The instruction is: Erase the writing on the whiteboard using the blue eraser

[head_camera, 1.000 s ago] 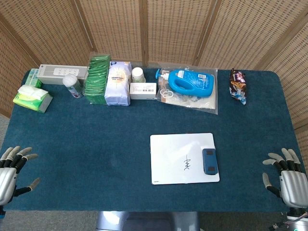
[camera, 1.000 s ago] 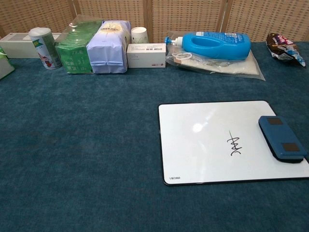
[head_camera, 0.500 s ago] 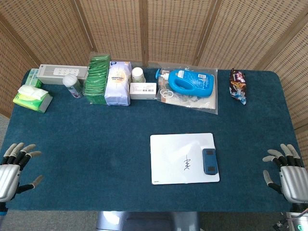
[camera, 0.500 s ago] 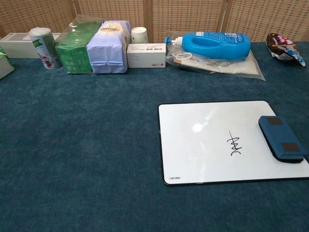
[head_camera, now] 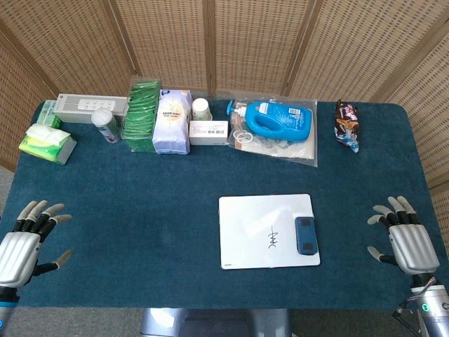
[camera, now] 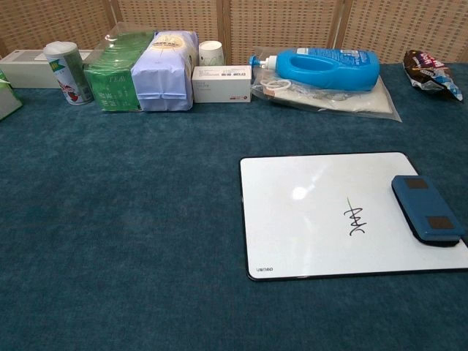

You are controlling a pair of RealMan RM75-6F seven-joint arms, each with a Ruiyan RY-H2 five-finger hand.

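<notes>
Right hand (head_camera: 405, 241) released, fingers spread, near bench (head_camera: 140, 210) edge; left hand (head_camera: 27, 242) likewise; blue eraser (head_camera: 305, 235) untouched on whiteboard (head_camera: 252, 217) right side; writing (head_camera: 272, 239) intact; grasp and wiping all left.

Left hand (head_camera: 28, 241): seen at the near left corner, back upward, fingers spread, nothing held. Right hand (head_camera: 401, 237): seen at the near right corner, back upward, fingers spread, nothing held.
</notes>
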